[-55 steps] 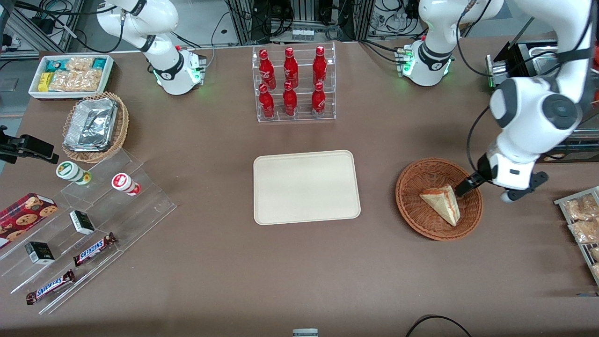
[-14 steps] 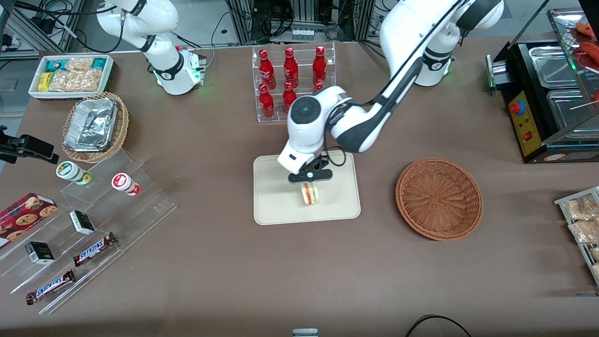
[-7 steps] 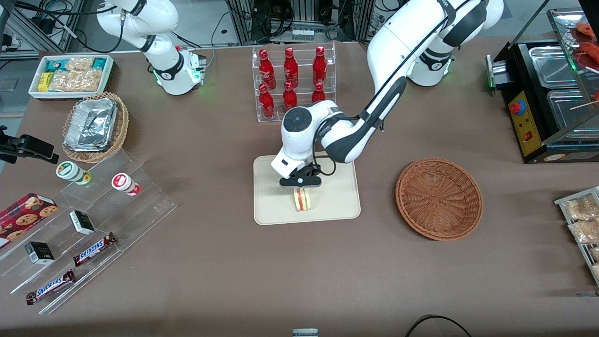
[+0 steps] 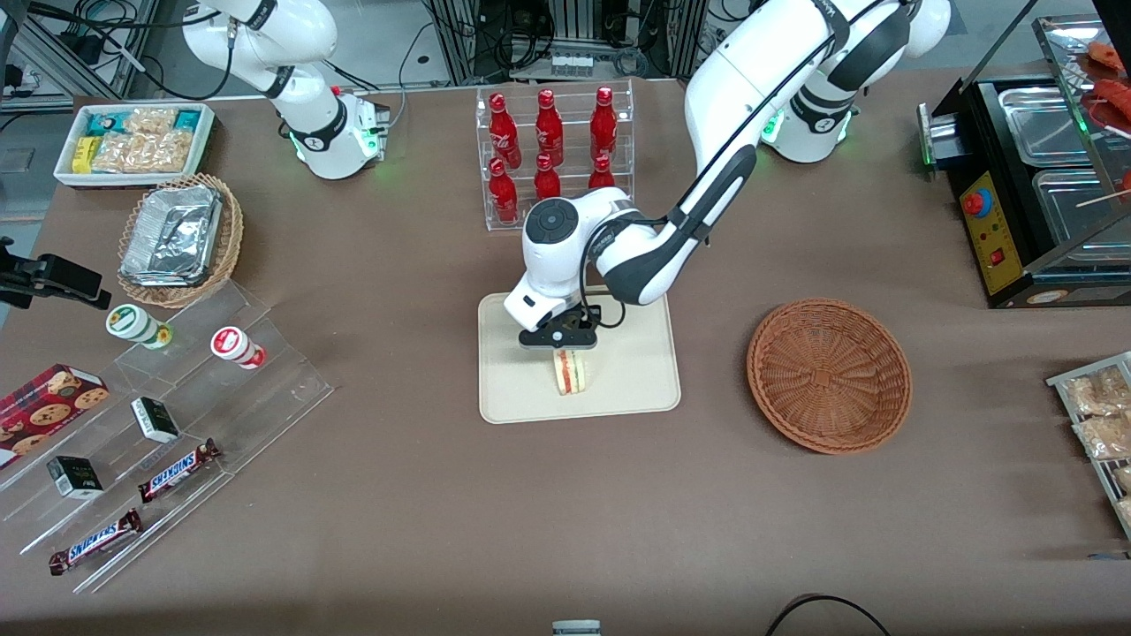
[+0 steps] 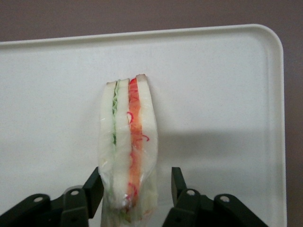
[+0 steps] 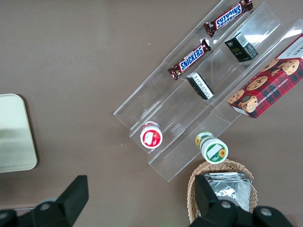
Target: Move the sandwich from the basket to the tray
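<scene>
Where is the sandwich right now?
The sandwich stands on its edge on the tray, near the tray's middle, right under the tool, whose open fingers sit on either side of it.

The tool [image 4: 565, 346] sits over the tray [image 4: 636, 389], and from the front its fingers are lost under the wrist housing. In the wrist view the fingers [image 5: 94, 187] run out of the picture at the frame edge, and so does the near end of the sandwich [image 5: 128, 146] between them. Whether the right-hand pad touches the bread cannot be told. The tray [image 5: 227, 94] is cut off too, only one rounded corner showing.
</scene>
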